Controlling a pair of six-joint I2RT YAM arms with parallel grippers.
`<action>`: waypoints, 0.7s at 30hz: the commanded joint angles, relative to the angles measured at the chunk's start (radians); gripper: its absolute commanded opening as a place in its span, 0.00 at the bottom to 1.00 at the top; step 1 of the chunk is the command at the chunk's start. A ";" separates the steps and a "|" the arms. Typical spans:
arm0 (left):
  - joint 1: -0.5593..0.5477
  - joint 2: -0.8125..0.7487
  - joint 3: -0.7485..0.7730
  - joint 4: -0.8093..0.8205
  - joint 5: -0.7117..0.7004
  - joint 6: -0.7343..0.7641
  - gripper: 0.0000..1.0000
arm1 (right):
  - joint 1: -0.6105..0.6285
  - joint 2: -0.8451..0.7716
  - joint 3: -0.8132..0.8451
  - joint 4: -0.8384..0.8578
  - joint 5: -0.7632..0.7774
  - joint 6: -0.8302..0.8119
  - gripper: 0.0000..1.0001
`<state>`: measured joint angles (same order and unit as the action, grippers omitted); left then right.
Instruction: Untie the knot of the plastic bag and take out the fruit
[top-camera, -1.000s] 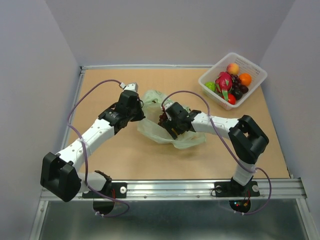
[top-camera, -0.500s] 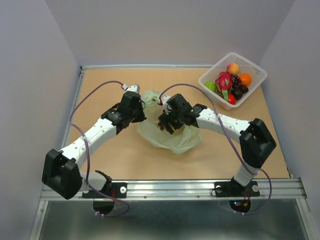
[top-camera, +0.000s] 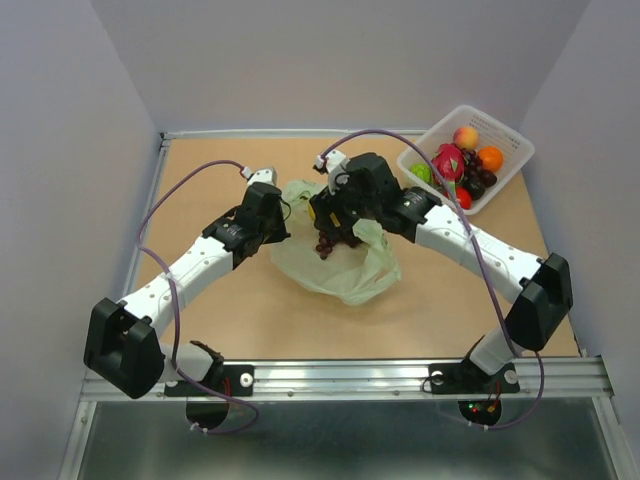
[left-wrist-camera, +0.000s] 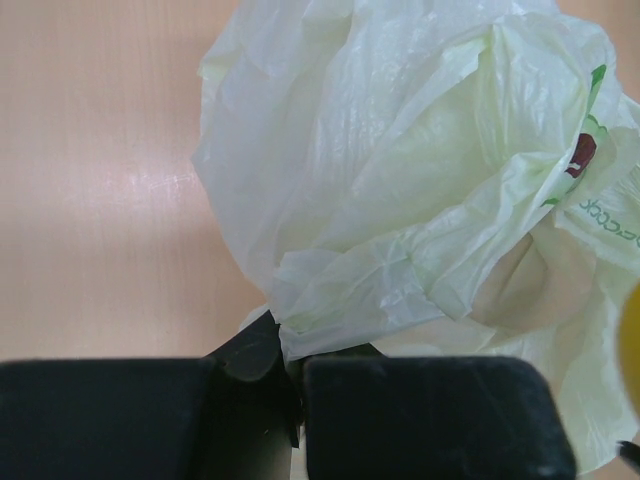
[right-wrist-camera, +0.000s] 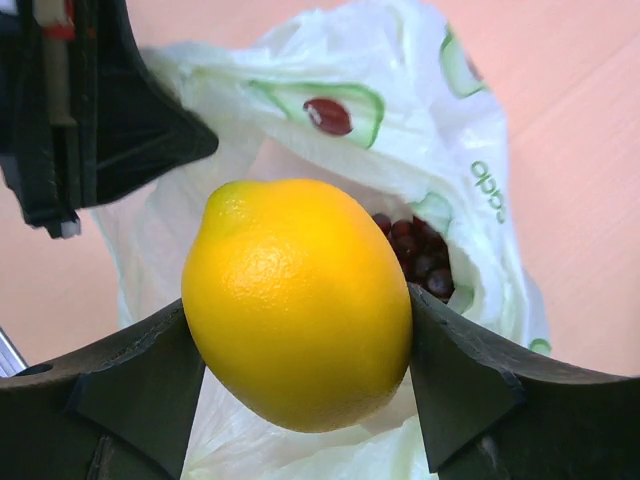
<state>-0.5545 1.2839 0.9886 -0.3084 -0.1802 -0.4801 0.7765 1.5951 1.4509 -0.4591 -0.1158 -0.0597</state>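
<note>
The pale green plastic bag (top-camera: 350, 268) lies open on the table, and its knot is out of view. My left gripper (top-camera: 281, 228) is shut on a fold of the plastic bag (left-wrist-camera: 400, 180) at its left rim; the left gripper (left-wrist-camera: 290, 355) pinches the film tight. My right gripper (top-camera: 326, 220) hangs above the bag's mouth, shut on a yellow oval fruit (right-wrist-camera: 300, 300) that fills the right gripper (right-wrist-camera: 298, 308) from finger to finger. Dark purple grapes (right-wrist-camera: 420, 255) lie inside the plastic bag (right-wrist-camera: 400, 100) below it, and the same grapes (top-camera: 324, 244) show from above.
A white mesh basket (top-camera: 512, 147) stands at the back right, holding a dragon fruit (top-camera: 447, 160), more grapes (top-camera: 478, 181) and small round fruits. My left gripper's body (right-wrist-camera: 70, 110) sits close to the upper left of the yellow fruit.
My right gripper has risen out of the bag and moved toward the back left, carrying the yellow fruit. The left gripper has kept its hold on the bag.
</note>
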 joint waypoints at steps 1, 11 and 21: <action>0.002 -0.012 0.007 0.008 -0.038 0.021 0.06 | -0.061 -0.055 0.100 0.039 0.169 0.017 0.07; 0.005 -0.041 -0.010 0.012 -0.021 0.006 0.06 | -0.428 -0.063 0.054 0.167 0.462 0.153 0.08; 0.004 -0.063 -0.011 0.026 0.013 -0.009 0.06 | -0.801 0.144 0.106 0.350 0.588 0.354 0.15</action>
<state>-0.5545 1.2655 0.9878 -0.3069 -0.1730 -0.4843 0.0463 1.6344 1.4925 -0.2092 0.3927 0.1986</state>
